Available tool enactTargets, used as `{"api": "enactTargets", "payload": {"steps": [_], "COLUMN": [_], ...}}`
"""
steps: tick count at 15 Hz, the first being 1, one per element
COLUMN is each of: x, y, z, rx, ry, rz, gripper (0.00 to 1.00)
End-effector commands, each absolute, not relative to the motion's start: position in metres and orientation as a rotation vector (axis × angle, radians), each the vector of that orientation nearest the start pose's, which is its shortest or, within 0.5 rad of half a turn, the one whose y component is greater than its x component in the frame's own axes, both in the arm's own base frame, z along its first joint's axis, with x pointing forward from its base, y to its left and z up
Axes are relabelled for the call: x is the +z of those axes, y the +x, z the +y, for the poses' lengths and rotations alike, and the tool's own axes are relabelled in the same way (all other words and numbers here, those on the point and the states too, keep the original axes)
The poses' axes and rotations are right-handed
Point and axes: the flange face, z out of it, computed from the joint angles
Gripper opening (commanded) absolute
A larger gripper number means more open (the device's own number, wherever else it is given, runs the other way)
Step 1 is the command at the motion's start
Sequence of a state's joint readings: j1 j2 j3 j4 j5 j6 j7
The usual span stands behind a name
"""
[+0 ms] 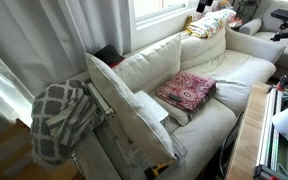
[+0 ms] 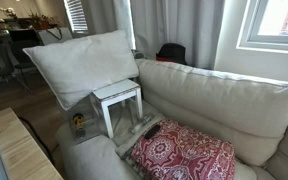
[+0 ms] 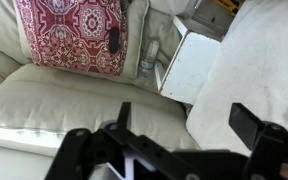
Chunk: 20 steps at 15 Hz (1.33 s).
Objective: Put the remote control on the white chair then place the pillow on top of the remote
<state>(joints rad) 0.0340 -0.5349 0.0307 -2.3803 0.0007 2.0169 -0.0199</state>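
Observation:
The pillow (image 2: pixel 84 62), very large and cream-white, stands tilted at the sofa's end, leaning on a small white stool (image 2: pixel 119 100). It also shows in an exterior view (image 1: pixel 124 105) and at the right of the wrist view (image 3: pixel 259 65). The remote control (image 3: pixel 114 39), dark and slim, lies at the edge of the red cushion; in an exterior view it is a dark shape (image 2: pixel 152 129) on that cushion. My gripper (image 3: pixel 184 125) is open and empty, above the sofa seat and the pillow's edge. An off-white seat (image 1: pixel 250 26) beyond the sofa may be the white chair; I cannot tell.
A red patterned cushion (image 2: pixel 184 152) lies on the long cream sofa (image 2: pixel 224 100). A yellowish floral pillow (image 1: pixel 210 22) sits at the sofa's far end. A grey-and-white blanket (image 1: pixel 62 118) hangs beside the pillow. A wooden table edge (image 2: pixel 19 150) runs in front.

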Motion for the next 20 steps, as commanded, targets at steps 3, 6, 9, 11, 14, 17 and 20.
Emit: {"api": "enactTargets", "payload": {"steps": [3, 6, 9, 11, 14, 17, 20], "x": [0.532, 0.532, 0.502, 0.455, 0.392, 0.322, 0.258], "y": [0.406, 0.406, 0.422, 0.439, 0.466, 0.492, 0.503], "z": [0.028, 0.028, 0.029, 0.024, 0.023, 0.020, 0.023], "rx": [-0.269, -0.269, -0.148, -0.021, 0.006, 0.046, 0.138], "ry": [-3.139, -3.139, -3.102, -3.061, -3.056, -3.041, -2.977], "rz": [-0.128, -0.128, -0.149, -0.167, -0.297, -0.428, -0.483], "gripper": [1.00, 1.00, 1.00, 1.00, 1.00, 1.00, 1.00]}}
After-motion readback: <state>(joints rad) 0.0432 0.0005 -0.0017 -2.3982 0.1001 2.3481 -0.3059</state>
